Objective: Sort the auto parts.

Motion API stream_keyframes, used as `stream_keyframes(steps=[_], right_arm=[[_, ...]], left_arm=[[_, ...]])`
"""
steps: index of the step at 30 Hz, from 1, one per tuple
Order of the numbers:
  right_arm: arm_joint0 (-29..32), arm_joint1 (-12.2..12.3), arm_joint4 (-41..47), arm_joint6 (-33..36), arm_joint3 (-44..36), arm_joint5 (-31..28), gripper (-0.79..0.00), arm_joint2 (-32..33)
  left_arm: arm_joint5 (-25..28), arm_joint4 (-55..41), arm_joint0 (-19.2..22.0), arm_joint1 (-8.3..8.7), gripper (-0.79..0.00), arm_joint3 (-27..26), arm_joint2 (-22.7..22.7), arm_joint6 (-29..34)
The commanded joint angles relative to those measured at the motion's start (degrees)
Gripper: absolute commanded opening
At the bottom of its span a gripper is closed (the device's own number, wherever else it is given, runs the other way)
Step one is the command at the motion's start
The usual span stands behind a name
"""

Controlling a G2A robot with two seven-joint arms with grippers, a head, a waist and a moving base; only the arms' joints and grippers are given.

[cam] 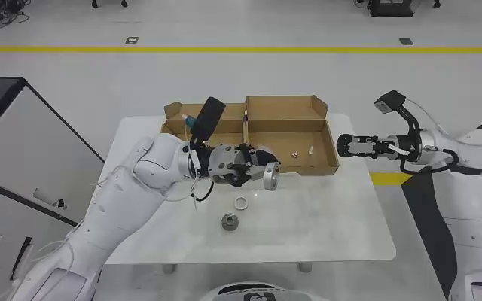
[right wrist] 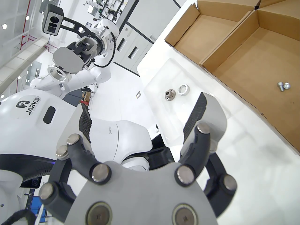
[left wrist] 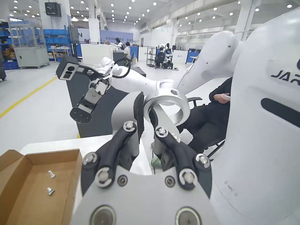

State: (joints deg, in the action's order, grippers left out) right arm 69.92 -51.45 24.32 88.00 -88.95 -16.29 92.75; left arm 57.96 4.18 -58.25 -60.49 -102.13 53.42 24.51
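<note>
Top view shows our left gripper (cam: 265,174) clamped on the aluminium collar (cam: 270,177) above mid-table; we judge the carry step is in hand. Next it should travel toward 12 o'clock, over a cardboard box (cam: 286,107), then release. Our right gripper (cam: 343,144) hangs wide open at 3 o'clock.

The robot's white left arm (cam: 143,173) bends across in front of the body. Its wrist is turned so the grey left gripper (cam: 263,173) points sideways, its fingers clamped on a silver metal ring (left wrist: 184,112). The white right arm (cam: 440,144) stretches level toward it, and the right gripper (cam: 345,144) has its ribbed black fingers (right wrist: 199,111) spread wide apart.
</note>
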Motion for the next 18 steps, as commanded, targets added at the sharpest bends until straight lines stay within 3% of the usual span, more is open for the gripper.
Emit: stream_keyframes(steps=[1, 10, 18], right_arm=[[0.0, 0.0, 0.0, 0.0, 0.0, 0.0, 0.000, 0.0], [0.0, 0.0, 0.0, 0.0, 0.0, 0.0, 0.000, 0.0], [0.0, 0.0, 0.0, 0.0, 0.0, 0.0, 0.000, 0.0]], left_arm=[[0.0, -1.7, -0.4, -0.16, -0.785, -1.1, 0.0, -2.2], [0.0, -12.9, -1.7, -0.80, -0.785, -7.9, 0.8, -5.9], [0.0, -30.2, -4.6, -2.92, -0.785, -13.0, 4.7, 0.2]])
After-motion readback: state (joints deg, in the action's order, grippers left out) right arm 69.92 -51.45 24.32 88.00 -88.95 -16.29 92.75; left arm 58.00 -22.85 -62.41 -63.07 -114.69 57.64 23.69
